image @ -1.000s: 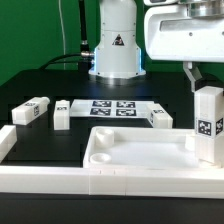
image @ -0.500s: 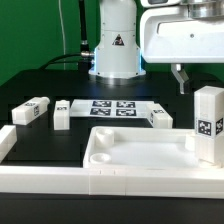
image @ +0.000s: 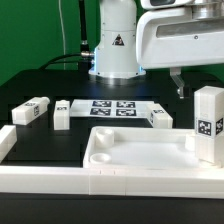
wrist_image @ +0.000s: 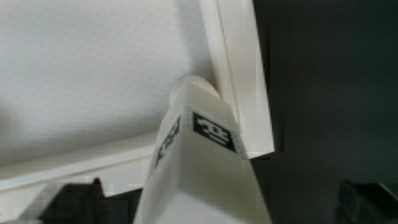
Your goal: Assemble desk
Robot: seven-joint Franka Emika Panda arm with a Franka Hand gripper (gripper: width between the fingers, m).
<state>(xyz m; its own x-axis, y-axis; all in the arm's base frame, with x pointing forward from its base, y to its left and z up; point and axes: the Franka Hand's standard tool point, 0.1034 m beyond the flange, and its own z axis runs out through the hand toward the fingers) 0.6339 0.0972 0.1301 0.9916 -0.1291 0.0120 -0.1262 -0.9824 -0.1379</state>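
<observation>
The gripper (image: 178, 90) hangs released, its fingers (wrist_image: 80, 203) spread wide and holding nothing. Since a second ago it has opened wider in place, by the top of the upright leg (image: 208, 122). That leg stands unmoved at the tabletop's (image: 140, 168) right end, just beside its rim. Three more legs (image: 32, 110) lie beyond the tabletop, around the marker board (image: 113, 106), unchanged.
</observation>
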